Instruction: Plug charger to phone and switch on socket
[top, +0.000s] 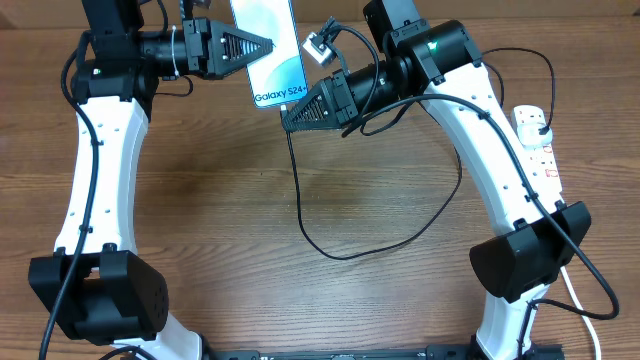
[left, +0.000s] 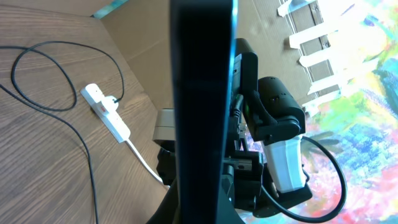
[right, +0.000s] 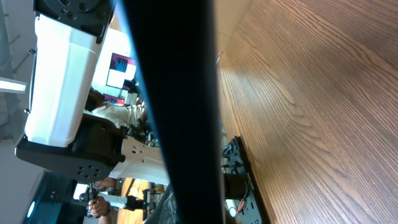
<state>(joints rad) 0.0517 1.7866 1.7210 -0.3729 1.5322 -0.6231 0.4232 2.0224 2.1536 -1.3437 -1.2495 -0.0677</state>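
Gripping phone (top: 275, 60) aloft in closed left hand (top: 262, 45), with tip of charger (top: 300, 200) up by right hand (top: 292, 122), cannot tell its grip or insertion, socket (top: 540, 150) switching likely left.

Robot lab: 2 arms (top: 95, 170) on wooden table (top: 250, 190).

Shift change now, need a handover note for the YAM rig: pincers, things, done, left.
Left pincer: shut on the phone, which is lifted off the table.
Right pincer: at the phone's lower end, seemingly shut on the charger tip.
Done: charger plug is in the socket, on the table's right side.
Left: confirm the connector is seated, then flip the socket switch. Its state is unreadable here.
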